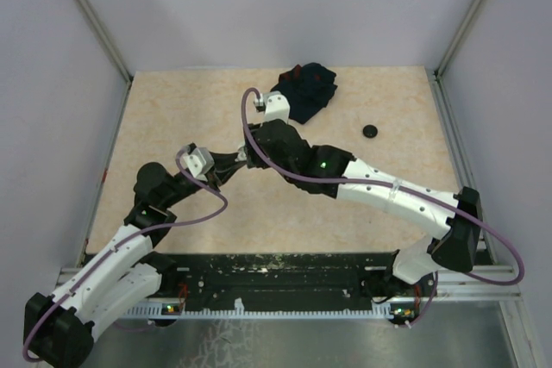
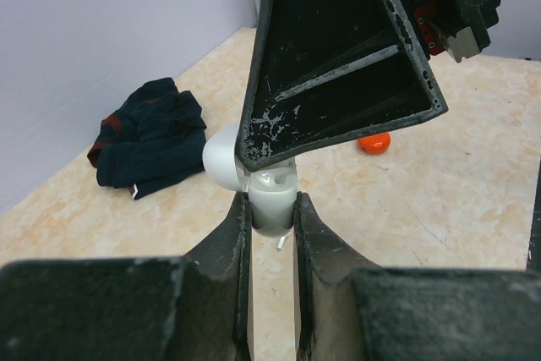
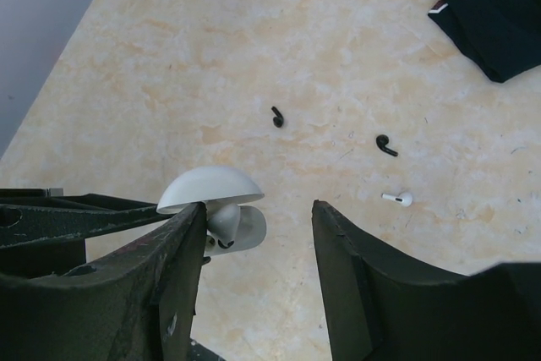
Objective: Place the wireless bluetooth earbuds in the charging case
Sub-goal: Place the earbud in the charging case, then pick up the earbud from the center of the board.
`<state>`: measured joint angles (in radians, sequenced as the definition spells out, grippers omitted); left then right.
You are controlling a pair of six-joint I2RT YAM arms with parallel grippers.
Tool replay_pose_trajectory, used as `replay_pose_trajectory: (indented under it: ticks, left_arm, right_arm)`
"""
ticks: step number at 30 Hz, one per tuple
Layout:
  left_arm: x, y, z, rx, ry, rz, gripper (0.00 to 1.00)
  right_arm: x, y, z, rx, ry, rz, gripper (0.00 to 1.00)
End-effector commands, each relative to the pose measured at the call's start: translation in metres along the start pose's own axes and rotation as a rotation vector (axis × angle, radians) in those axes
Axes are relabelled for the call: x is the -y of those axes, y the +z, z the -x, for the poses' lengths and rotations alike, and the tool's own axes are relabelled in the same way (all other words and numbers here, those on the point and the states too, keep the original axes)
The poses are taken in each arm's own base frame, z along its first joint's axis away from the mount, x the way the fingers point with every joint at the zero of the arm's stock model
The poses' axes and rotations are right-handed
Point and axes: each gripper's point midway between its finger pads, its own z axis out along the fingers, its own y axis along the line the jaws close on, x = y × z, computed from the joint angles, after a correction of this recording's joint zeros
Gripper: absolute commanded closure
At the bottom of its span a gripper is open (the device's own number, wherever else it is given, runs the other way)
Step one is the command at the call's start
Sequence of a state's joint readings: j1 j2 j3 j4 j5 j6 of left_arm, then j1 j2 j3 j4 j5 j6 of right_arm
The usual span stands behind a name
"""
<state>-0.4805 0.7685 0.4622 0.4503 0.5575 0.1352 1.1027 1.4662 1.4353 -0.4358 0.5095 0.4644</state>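
Beige tabletop (image 1: pixel 172 127); left pincer (image 2: pixel 272 205) clamps lid-up white case (image 3: pixel 207 188); right pincer (image 3: pixel 258 207) agape.

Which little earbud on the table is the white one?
The white earbud, lowest in the right wrist view. Both black earbuds lie above it.

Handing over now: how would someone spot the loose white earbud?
Start at the dark cloth, top right of the right wrist view. Below-left of it lie two black earbuds, then the white earbud: the only white piece lying on the table.
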Motion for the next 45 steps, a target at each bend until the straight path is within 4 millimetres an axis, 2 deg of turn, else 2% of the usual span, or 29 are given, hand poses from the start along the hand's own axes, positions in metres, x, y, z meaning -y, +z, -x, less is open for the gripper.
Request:
replay_pose_trajectory:
  ticks: [1,5,18,21,24,26,29,31,33,40,45]
  left_arm:
    - [0.0,0.001,0.014,0.053,0.016,0.002,1.0]
    - [0.0,0.002,0.013,0.05,0.005,-0.002,1.0]
    - [-0.005,0.002,0.011,0.05,-0.014,0.036,1.0]
    - [-0.003,0.002,0.011,0.051,-0.014,0.024,1.0]
    - [-0.005,0.003,0.01,0.046,-0.018,0.032,1.0]
    - [-0.009,0.003,0.008,0.038,-0.025,0.053,1.0]
    - [-0.023,0.001,0.0,-0.001,-0.054,0.136,1.0]
    - [-0.034,-0.001,-0.007,-0.038,-0.09,0.208,1.0]
    - [-0.042,-0.003,-0.012,-0.062,-0.096,0.254,1.0]
    - [-0.054,-0.004,-0.023,-0.124,-0.12,0.311,1.0]
    - [-0.063,-0.008,-0.032,-0.164,-0.131,0.368,1.0]
  right_arm:
    - [0.005,-0.009,0.029,0.06,0.038,0.007,0.46]
    - [0.008,-0.008,0.031,0.059,0.04,-0.004,0.42]
    - [0.012,-0.01,0.033,0.062,0.045,-0.005,0.41]
    - [0.008,-0.013,0.038,0.082,0.053,0.023,0.4]
    - [0.002,-0.024,0.054,0.144,0.053,0.089,0.4]
    - [0.006,-0.028,0.063,0.165,0.051,0.116,0.39]
    - [0.021,-0.025,0.061,0.135,0.038,0.121,0.39]
    - [0.037,-0.018,0.052,0.109,0.008,0.094,0.39]
    - [0.055,-0.008,0.034,0.061,-0.013,0.057,0.39]
    - [0.117,0.026,-0.022,-0.048,-0.009,-0.058,0.42]
    - [0.136,0.053,-0.06,-0.127,0.011,-0.117,0.48]
